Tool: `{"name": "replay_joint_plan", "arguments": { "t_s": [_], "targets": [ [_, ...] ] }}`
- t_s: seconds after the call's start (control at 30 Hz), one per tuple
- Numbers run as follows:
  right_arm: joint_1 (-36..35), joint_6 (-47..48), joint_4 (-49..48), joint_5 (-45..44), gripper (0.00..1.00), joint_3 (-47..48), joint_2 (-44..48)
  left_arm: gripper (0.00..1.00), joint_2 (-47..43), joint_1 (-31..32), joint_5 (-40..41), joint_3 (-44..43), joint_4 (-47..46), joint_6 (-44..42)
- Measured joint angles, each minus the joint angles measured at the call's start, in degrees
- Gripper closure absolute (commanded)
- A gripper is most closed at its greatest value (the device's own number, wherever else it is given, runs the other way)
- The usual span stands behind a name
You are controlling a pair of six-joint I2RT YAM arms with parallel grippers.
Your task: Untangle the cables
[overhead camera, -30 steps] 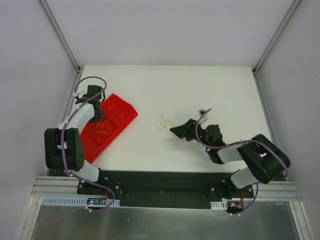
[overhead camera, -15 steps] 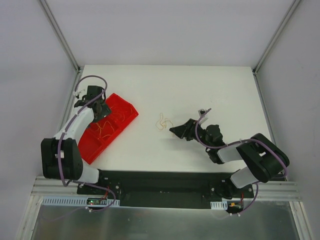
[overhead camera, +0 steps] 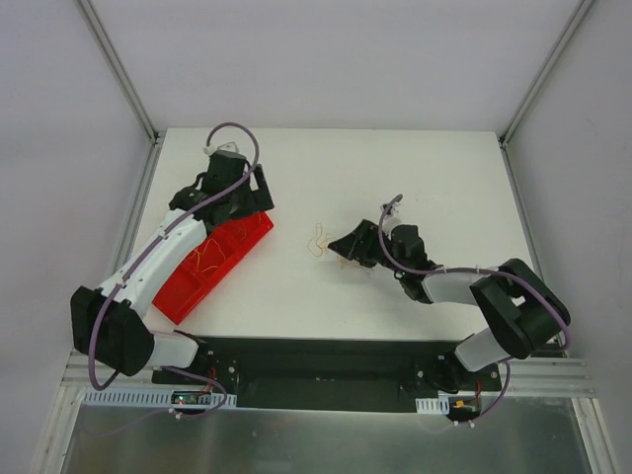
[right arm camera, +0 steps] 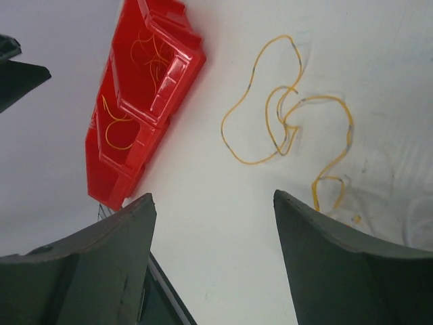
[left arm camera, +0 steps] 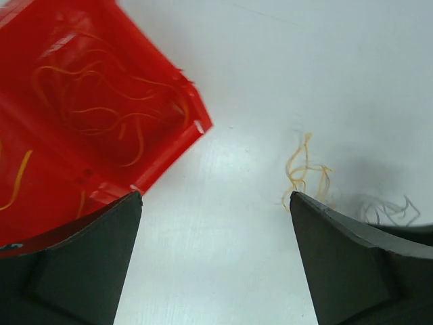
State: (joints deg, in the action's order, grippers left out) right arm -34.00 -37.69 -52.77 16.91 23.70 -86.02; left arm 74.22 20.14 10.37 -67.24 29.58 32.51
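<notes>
A small clump of cables (right arm camera: 284,118) lies on the white tabletop (right arm camera: 223,223), just in front of the right gripper (right arm camera: 213,198). That gripper is spread wide and holds nothing. The thin yellow loops cross over each other in the middle of the clump. A pale strand (left arm camera: 385,208) lies close by, but it is hard to see.

The left gripper (left arm camera: 215,200) is spread wide too, with nothing in it. The clump sits ahead of it, over toward its right finger. A red tray (left arm camera: 172,152) sits ahead on its left-finger side, and more thin cables lie inside that tray.

I think the job is partway done: some strands are in the tray, and this last clump is left to pull apart. Next, the right gripper should go down on one loop at the edge of the clump, pinch it and pull slowly. The left gripper could hold another strand down. The strands are very thin, so the pinch must be right at the tabletop.

I can see no words or labels anywhere.
</notes>
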Motion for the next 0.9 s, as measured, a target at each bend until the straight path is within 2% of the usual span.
{"name": "replay_joint_plan", "arguments": {
  "t_s": [0.13,0.23,0.4,0.6,0.73,0.9],
  "targets": [
    [-1.2,1.6,11.9,-1.3,0.29,9.2,-2.4,0.12,5.2,5.0,-3.4,-1.9,-2.2,-3.1],
    [-3.5,4.5,25.2,-2.8,0.27,19.6,-6.1,0.12,5.9,7.0,-4.9,-0.9,-3.3,-6.0],
    [-6.4,11.2,47.0,-5.5,0.23,37.6,-13.2,0.11,0.6,6.9,-5.4,4.9,-5.7,-8.6],
    [-7.6,19.6,68.2,-10.2,0.15,53.8,-21.9,0.11,-8.7,6.9,-2.3,5.4,-7.3,-10.0],
    [-8.8,23.8,78.5,-14.3,0.12,59.4,-24.9,0.11,-14.4,6.9,0.3,5.9,-9.1,-10.8],
    [-10.0,26.2,85.6,-16.1,0.09,63.1,-27.8,0.11,-15.3,6.9,1.2,6.3,-9.7,-11.1]
  ]
}}
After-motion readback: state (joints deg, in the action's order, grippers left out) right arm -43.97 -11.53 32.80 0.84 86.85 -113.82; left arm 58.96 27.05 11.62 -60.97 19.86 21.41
